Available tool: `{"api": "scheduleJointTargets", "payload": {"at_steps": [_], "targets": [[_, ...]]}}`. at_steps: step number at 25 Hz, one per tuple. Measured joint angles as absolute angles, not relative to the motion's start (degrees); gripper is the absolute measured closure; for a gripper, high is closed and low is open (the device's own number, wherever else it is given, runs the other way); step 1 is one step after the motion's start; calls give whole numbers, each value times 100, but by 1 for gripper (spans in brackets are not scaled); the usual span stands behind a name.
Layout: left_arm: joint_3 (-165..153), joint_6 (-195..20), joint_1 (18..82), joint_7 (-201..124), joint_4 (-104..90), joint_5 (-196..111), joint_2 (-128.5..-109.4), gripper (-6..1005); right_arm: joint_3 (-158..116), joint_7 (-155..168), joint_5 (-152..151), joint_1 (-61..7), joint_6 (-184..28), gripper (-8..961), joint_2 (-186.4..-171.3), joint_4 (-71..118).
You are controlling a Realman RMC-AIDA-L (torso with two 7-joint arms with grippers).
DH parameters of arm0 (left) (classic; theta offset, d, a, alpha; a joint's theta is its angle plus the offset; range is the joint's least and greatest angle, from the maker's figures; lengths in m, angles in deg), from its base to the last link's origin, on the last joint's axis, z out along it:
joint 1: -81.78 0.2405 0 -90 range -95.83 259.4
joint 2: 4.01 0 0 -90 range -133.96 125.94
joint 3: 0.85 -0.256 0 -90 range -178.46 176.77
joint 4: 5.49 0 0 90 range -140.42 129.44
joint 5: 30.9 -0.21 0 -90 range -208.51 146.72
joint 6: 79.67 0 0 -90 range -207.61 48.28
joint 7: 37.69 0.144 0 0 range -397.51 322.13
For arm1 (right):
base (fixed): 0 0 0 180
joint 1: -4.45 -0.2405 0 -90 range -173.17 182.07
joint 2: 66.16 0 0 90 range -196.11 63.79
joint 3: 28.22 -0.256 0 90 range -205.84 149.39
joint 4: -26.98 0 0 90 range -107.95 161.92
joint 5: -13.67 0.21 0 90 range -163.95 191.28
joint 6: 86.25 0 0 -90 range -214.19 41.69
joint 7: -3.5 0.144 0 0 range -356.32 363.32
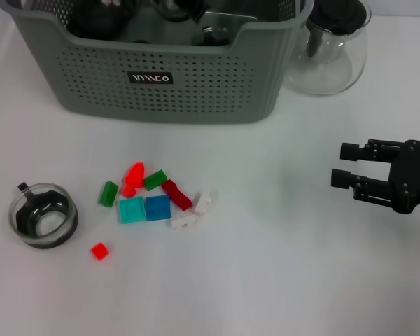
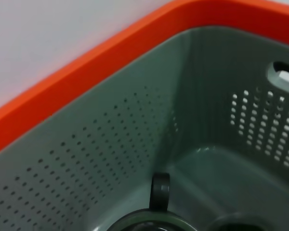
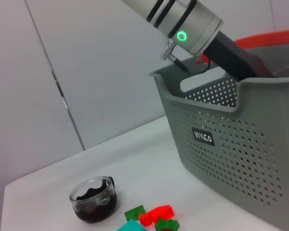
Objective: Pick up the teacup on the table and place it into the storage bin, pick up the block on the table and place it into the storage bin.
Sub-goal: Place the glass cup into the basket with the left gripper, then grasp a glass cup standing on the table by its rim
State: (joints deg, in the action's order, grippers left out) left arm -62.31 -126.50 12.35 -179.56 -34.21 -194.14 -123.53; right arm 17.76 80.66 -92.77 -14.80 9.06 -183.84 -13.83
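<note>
A glass teacup (image 1: 42, 215) with a dark band stands on the white table at the left; it also shows in the right wrist view (image 3: 93, 199). A pile of coloured blocks (image 1: 154, 199) lies mid-table, with a small red block (image 1: 100, 251) apart from it. The grey-green storage bin (image 1: 161, 98) stands at the back. My left arm (image 3: 192, 29) reaches down into the bin. The left wrist view shows the bin's inner wall (image 2: 111, 159) and the handle of a dark cup (image 2: 160, 190) held by my left gripper. My right gripper (image 1: 346, 164) hovers open and empty over the table at the right.
A clear glass teapot (image 1: 332, 49) stands right of the bin. The bin's far rim is orange (image 2: 86, 67). Bare table lies between the blocks and my right gripper.
</note>
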Motion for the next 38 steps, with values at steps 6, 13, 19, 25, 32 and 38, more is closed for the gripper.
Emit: {"api": "scheduleJointTargets", "payload": {"at_steps": [6, 13, 19, 25, 32, 38], "targets": [[-6410, -12672, 1216, -17942, -3268, -19433, -12338, 893, 1776, 8067, -9277, -1488, 902, 370, -18384, -1378], [-6451, -12629, 1220, -17994, -3312, -19445, -12358, 866, 1781, 8081, -9277, -1491, 906, 369, -18384, -1378], [-6418, -12644, 1210, -17999, -3335, -19447, -12365, 843, 1775, 8092, -9277, -1467, 924, 369, -18379, -1371], [-6332, -12912, 1650, -18124, -4368, -19187, -12509, 602, 1773, 8076, -9277, -1495, 905, 369, -18349, -1287], [-5821, -14039, 3117, -17598, -7183, -16740, -12687, 545, 1774, 8072, -9276, -1509, 897, 369, -18334, -1254], [-4105, -16652, 4153, -16231, -7837, -13574, -12591, 548, 1766, 8069, -9276, -1509, 903, 369, -18331, -1257]]}}
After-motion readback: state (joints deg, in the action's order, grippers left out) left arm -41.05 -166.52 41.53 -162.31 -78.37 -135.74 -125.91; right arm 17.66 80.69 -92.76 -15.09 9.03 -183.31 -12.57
